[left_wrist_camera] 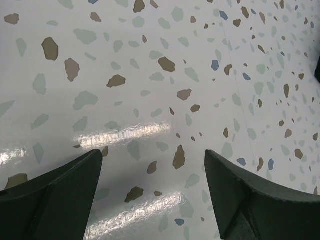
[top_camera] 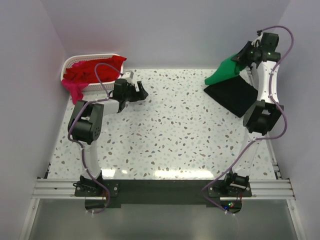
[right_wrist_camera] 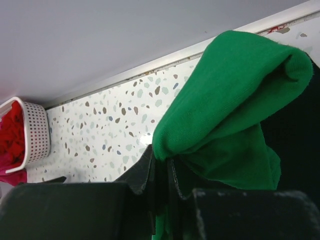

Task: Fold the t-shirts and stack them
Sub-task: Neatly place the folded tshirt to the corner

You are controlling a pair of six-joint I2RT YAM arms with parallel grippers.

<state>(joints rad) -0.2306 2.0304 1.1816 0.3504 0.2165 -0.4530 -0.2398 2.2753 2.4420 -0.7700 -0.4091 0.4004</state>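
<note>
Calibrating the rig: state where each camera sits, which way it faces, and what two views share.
Top external: above and behind, looking down on the table; both arms show.
Left wrist: faces down at table; open left gripper shows.
Right wrist: faces across toward the basket; right gripper pinching green t-shirt.
Shared: top and right wrist see basket, shirt.

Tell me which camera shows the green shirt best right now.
Right wrist: the green shirt fills much of the frame, bunched and pinched in the right gripper. Top external shows it small, draping from that gripper toward the black shirt. Left wrist shows only tabletop.
</note>
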